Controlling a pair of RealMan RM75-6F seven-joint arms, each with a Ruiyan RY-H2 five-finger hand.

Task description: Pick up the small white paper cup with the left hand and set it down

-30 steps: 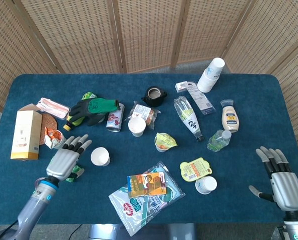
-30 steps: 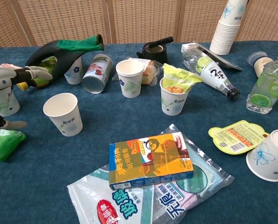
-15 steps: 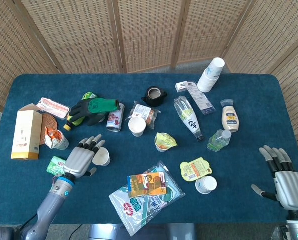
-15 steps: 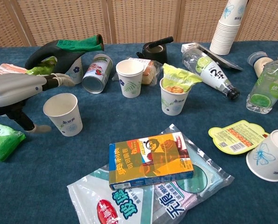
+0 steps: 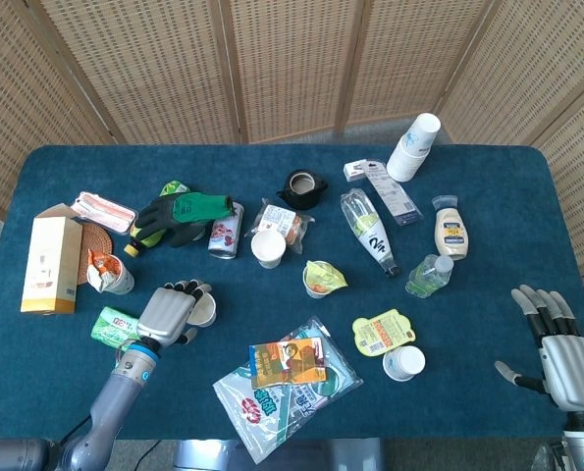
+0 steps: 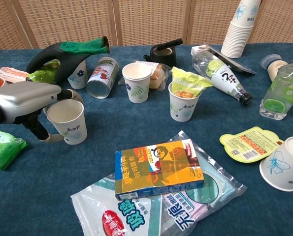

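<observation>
The small white paper cup [image 5: 204,310] [image 6: 68,120] stands upright on the blue table [image 5: 488,285], left of centre. My left hand [image 5: 169,312] [image 6: 23,98] is wrapped around it from its left side. The fingers curl behind the cup's rim and the thumb lies against its lower front. The cup's base still rests on the cloth. My right hand [image 5: 557,353] hovers at the table's front right corner, fingers spread, holding nothing; only the head view shows it.
A green packet [image 5: 113,326] lies just left of my left hand. A snack box on plastic bags [image 5: 288,360] lies to the cup's right. Another upright cup [image 5: 268,247], a can and a black-green glove [image 5: 184,214] sit behind. An upside-down cup [image 5: 403,363] stands front right.
My left hand has moved right to the cup and its fingers have curled around it. The right hand has drifted slightly to the right.
</observation>
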